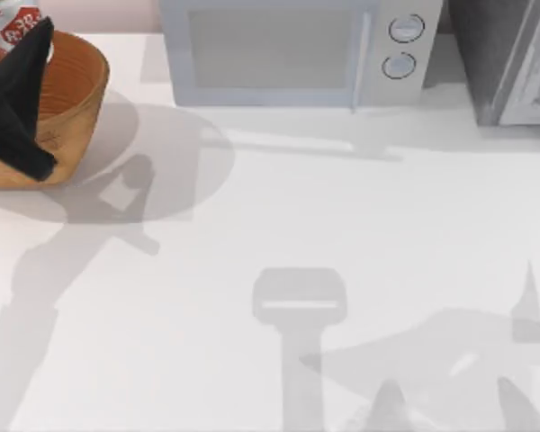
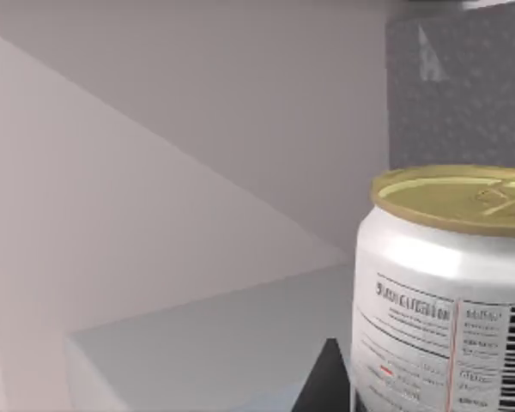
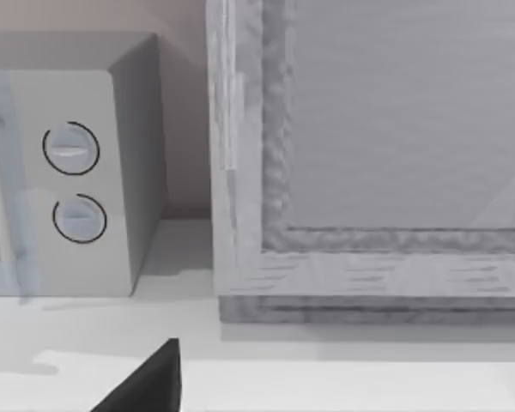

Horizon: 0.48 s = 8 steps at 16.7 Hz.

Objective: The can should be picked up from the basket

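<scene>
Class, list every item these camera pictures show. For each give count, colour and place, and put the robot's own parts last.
can: one, white with red markings and a gold-tan top, held above the basket at the table's far left corner; the left wrist view shows it close up.
basket: one, orange-brown wicker, far left of the table.
microwave: one, light grey with two round dials, at the table's back, middle.
grey cabinet: one, textured grey with a pale frame, back right corner.
table: one, white, under everything.
left gripper: one, black, over the basket, closed on the can.
right gripper: one, a black fingertip seen in the right wrist view, facing the microwave and cabinet.
</scene>
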### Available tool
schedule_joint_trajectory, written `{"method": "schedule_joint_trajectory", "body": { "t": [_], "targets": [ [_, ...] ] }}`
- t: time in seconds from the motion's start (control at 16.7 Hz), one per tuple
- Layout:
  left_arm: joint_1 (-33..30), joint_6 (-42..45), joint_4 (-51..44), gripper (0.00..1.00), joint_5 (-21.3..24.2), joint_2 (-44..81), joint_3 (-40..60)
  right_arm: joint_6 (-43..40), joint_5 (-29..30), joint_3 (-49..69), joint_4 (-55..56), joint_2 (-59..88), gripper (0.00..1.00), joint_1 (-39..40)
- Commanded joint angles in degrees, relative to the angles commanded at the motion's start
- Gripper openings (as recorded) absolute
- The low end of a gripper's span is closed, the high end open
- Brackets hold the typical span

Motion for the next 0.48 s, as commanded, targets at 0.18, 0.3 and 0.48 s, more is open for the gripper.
{"method": "schedule_joint_trajectory", "body": {
  "t": [0.18,0.3,0.48],
  "targets": [
    [-0.4,-0.2,6.1,0.0,4.4,9.2,4.5,0.0,0.0,0.0,0.0,0.0,1.0,0.0],
    [-1.0,0.0,9.8,0.0,7.7,15.1,7.3,0.0,0.0,0.0,0.0,0.0,1.0,0.0],
    [-2.0,0.8,14.8,0.0,12.8,24.1,10.9,0.0,0.0,0.0,0.0,0.0,1.0,0.0]
  ]
}}
